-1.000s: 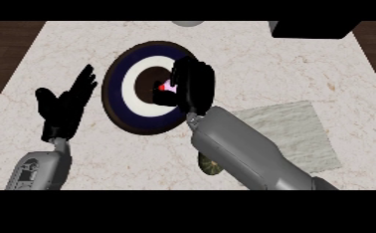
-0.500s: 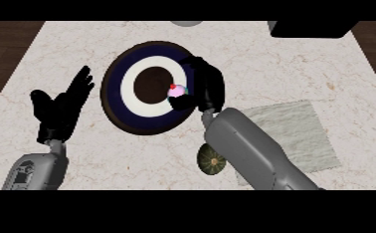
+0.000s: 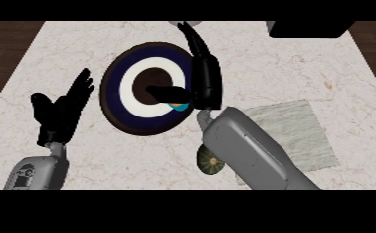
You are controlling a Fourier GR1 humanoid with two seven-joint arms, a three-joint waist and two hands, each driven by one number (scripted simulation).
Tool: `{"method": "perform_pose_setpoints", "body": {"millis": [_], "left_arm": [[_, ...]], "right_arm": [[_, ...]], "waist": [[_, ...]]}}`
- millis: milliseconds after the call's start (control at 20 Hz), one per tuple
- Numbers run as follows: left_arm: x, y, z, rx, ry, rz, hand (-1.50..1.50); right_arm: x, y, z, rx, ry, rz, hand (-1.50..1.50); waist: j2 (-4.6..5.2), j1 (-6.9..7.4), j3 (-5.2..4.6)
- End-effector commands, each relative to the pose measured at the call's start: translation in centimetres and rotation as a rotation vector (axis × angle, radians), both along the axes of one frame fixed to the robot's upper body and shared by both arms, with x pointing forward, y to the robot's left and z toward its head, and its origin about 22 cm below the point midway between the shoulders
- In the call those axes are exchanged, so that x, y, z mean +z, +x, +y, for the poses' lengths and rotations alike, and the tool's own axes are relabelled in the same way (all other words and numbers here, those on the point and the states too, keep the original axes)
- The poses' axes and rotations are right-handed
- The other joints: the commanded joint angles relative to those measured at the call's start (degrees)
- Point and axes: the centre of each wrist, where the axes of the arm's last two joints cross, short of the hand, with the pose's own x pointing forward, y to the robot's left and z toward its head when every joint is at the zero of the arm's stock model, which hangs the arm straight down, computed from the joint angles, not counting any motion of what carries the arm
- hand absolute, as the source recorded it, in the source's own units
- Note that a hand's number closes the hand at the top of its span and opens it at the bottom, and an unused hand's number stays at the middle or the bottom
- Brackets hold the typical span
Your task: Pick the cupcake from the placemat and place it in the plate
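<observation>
- Right hand [image 3: 206,83] is seen over the right side of the plate [image 3: 117,88]. Its fingers are held straight and together, pointing to the far edge of the counter [image 3: 316,72], and its thumb is stretched left across the plate's white ring towards the brown centre. Nothing is clamped between thumb and fingers.
- Cupcake [image 3: 178,107]: only a small teal and orange bit is visible, at the lower edge of the right palm, just under the thumb. It is located on the plate, about where the white ring meets the dark blue band on the near right side. Whether it is touched by the palm cannot be told.
- Placemat [image 3: 297,127], pale green-grey, is noted to the right of the plate and well apart from the cupcake. Its near-left corner is covered by the grey right forearm [image 3: 249,152].
- A small round olive squash [image 3: 210,161] is half hidden beneath that forearm, near the plate's lower rim.
- Left hand [image 3: 60,110] is at rest left of the plate, fingers up and spread, not touching it.
- A black box [image 3: 308,28] is recorded at the far right corner.
</observation>
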Motion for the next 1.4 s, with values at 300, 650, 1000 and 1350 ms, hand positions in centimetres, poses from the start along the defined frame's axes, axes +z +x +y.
{"method": "perform_pose_setpoints", "body": {"millis": [300, 650, 1000, 1350], "left_arm": [[-1.3, 0.3, -0.3, 0.025, 0.004, 0.006, 0.0], [-0.1, 1.2, -1.3, 0.002, -0.002, -0.004, 0.0], [-0.2, -0.4, 0.5, 0.009, -0.011, -0.007, 0.0], [-0.3, -1.5, -0.9, 0.01, 0.001, -0.015, 0.0]], "right_arm": [[0.5, -2.1, -3.6, 0.159, 0.389, 0.194, -1.5], [-3.5, -1.7, -6.7, 0.175, 0.344, 0.12, -1.5], [-5.3, -1.3, -10.8, 0.14, 0.337, 0.149, -1.5], [-4.7, -0.9, -15.4, 0.103, 0.301, 0.152, -1.5]], "waist": [[0.14, -0.71, -0.01], [-0.05, -0.75, -0.05], [-0.09, -0.61, -0.05], [-0.14, -0.61, -0.05]]}}
